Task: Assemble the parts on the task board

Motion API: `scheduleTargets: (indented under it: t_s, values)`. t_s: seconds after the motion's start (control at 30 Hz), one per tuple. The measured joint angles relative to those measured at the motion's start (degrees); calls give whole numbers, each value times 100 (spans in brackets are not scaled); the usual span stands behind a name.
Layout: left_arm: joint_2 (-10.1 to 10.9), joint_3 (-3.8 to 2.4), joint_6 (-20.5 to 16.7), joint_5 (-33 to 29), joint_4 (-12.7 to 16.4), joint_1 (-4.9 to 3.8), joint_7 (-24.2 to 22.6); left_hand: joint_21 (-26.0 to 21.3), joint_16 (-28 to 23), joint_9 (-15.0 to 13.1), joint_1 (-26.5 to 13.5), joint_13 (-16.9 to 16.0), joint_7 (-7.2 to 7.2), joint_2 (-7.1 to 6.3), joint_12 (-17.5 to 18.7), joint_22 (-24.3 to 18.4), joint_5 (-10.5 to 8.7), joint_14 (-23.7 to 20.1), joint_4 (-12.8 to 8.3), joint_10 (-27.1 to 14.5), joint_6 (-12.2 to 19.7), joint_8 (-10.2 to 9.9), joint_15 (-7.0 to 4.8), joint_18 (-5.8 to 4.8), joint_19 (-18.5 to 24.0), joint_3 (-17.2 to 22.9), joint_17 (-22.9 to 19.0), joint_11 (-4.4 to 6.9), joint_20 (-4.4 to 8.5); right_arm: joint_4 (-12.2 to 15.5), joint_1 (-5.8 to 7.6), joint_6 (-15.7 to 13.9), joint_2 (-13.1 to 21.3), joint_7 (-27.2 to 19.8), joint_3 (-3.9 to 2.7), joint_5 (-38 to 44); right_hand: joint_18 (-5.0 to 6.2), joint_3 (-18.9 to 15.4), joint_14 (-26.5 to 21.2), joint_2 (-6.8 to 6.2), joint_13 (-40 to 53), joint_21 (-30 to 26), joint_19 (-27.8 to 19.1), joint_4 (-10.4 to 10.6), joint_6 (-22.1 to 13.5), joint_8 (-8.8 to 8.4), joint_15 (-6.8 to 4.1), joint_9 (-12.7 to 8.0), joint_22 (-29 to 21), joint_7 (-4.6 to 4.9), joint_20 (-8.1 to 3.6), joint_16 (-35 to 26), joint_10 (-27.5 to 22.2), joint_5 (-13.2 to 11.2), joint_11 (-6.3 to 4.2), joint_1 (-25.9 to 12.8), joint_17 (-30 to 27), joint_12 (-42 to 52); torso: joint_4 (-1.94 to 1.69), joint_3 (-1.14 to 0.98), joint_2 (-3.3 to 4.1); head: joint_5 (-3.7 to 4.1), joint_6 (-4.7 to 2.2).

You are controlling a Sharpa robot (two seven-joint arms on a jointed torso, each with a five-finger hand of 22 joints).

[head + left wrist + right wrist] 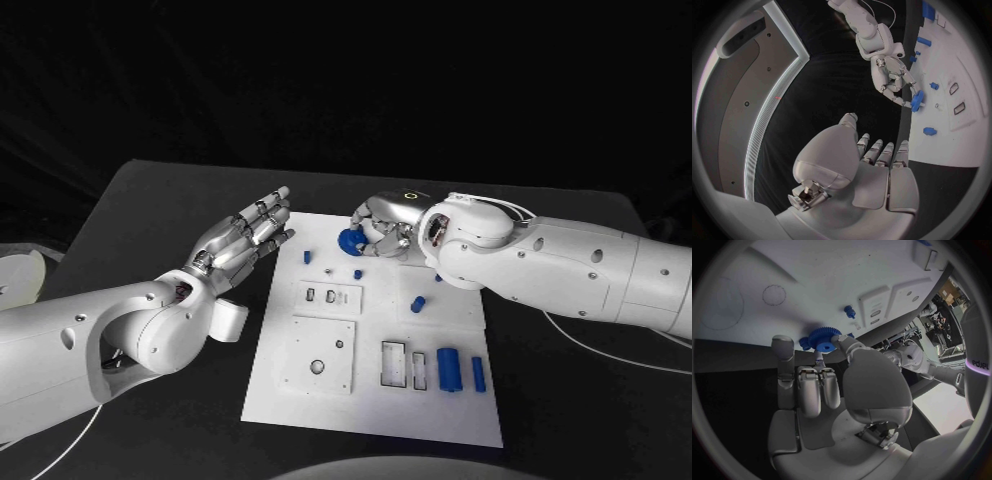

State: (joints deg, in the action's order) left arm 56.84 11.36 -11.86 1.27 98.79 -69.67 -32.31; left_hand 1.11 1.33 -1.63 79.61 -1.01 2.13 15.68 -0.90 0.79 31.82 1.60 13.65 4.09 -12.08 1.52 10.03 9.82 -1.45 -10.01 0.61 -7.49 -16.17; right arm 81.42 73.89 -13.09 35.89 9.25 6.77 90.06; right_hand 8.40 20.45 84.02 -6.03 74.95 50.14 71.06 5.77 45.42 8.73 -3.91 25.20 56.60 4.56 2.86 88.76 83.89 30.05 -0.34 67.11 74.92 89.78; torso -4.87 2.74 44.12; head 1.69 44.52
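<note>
Holding a blue gear (pixel 349 241) pinched in its fingertips at the far edge of the white board (pixel 433 400), the right hand (pixel 389 228) is seemingly beginning assembly, while several blue pieces (pixel 449 369) are lying loose and the left hand (pixel 238 240) is hovering empty, fingers spread.

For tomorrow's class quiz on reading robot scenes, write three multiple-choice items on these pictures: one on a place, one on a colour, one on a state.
1. Where is the gear?
A. at the board's far edge
B. at its near edge
C. off the table

2. What colour is the gear?
A. red
B. blue
C. green

3. How is the left hand?
A. holding a peg
B. pressing the board
C. open, holding nothing

Answers:
1 A: the gear sits at the far edge of the board, at the right hand.
2 B: it is blue.
3 C: the left hand has spread fingers.
</note>
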Motion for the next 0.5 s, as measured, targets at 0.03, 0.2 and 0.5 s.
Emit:
scheduleTargets:
  t_s: [0.03, 0.2, 0.5]
  values:
    - [0, 0, 0, 0, 0, 0, 0, 0, 0, 0, 0, 0, 0, 0, 0, 0, 0, 0, 0, 0, 0, 0, 0, 0, 0, 0, 0, 0, 0, 0, -3, 3, -2, 0, 1, 0, -1, 12, 0, 0, 0, -35, -16, -2, -115, -87, 0, -13, -15, -20, 0, -6, 0, -94, 0, 0, 1, 0, 0, 0, 0, 0, 2]
    - [-5, 0, 6, -2, -10, 0, 4, 0, 0, 0, 0, 0, 0, 0, 0, 0, 0, 0, -16, 0, 0, 0, 0, 0, 0, 16, 0, 0, 0, 0, -18, 40, -10, -9, 9, 1, 0, -76, 1, -2, 0, -156, -59, -74, -779, -490, -45, -407, -46, -194, -42, -28, 12, -808, -135, 2, 3, 0, -2, 0, -1, 0, 9]
    - [-17, 0, 21, -20, -44, 0, 20, 0, 0, -1, 0, 1, 0, 0, 0, -1, 0, 0, -17, 21, 0, 0, 0, 0, 0, 17, -1, -21, 0, 25, -20, 25, 49, -48, 7, -8, 0, -377, -10, -2, -1, -278, -55, -6, -1476, -522, -73, -980, -43, -268, -85, -50, 11, -1855, -176, 2, 3, 0, -4, -1, -5, -9, 18]
